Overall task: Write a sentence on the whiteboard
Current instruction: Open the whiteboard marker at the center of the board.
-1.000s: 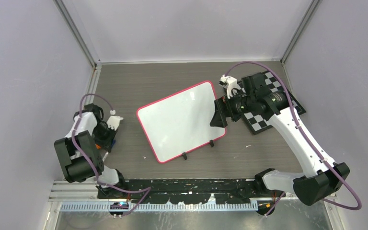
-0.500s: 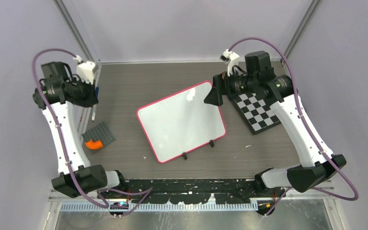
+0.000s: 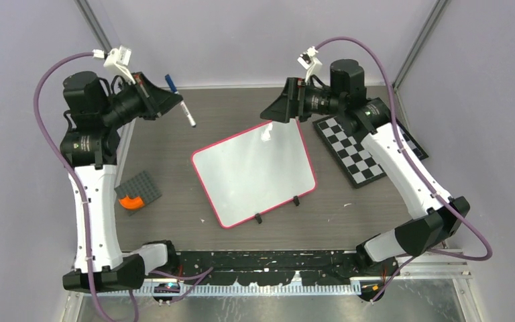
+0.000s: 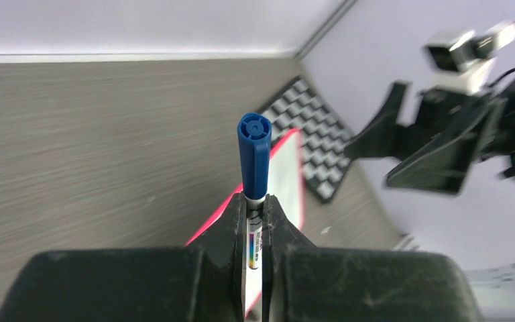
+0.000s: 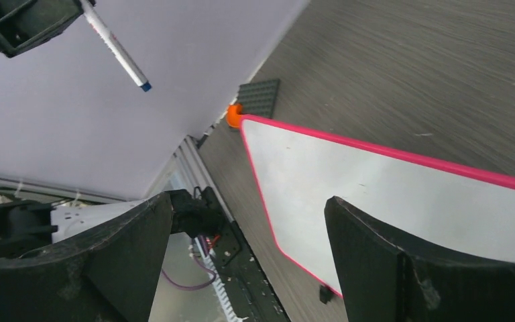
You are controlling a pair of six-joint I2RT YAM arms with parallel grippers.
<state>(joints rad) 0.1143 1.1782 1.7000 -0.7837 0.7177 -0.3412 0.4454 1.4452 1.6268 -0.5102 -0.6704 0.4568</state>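
A blue-capped white marker (image 4: 254,154) is clamped by the left gripper (image 4: 255,205). Uncapping is best done squarely by the spread, empty right gripper (image 5: 248,204), at three o'clock.

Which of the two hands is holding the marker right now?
The left hand, shut on the blue-capped marker; the right hand stands open and empty above the whiteboard's far edge.

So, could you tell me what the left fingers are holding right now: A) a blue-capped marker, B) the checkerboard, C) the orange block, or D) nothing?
A: the left wrist view shows the left fingers shut on a marker with a blue cap.
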